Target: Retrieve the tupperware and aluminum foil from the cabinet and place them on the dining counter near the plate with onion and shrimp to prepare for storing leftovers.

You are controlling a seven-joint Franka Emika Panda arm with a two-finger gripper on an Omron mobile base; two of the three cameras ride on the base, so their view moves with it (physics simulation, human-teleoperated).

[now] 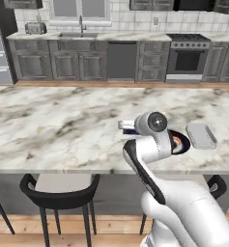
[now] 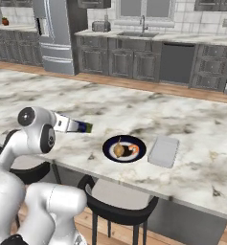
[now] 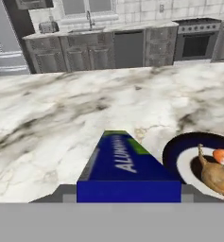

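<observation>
Holding the aluminum foil by its near end, the gripper has its jaws partway apart, clamped across the box's narrow width. Box juts level above the dining counter, toward its near edge, just beside the plate with onion and shrimp. Tupperware already sits on the marble on the plate's other side. Judging by looks: box is light, stiff cardboard, smooth-sided, crushable under hard squeeze. An end grip leaves the far tip free to swing; a mid-length hold would steady it.
</observation>
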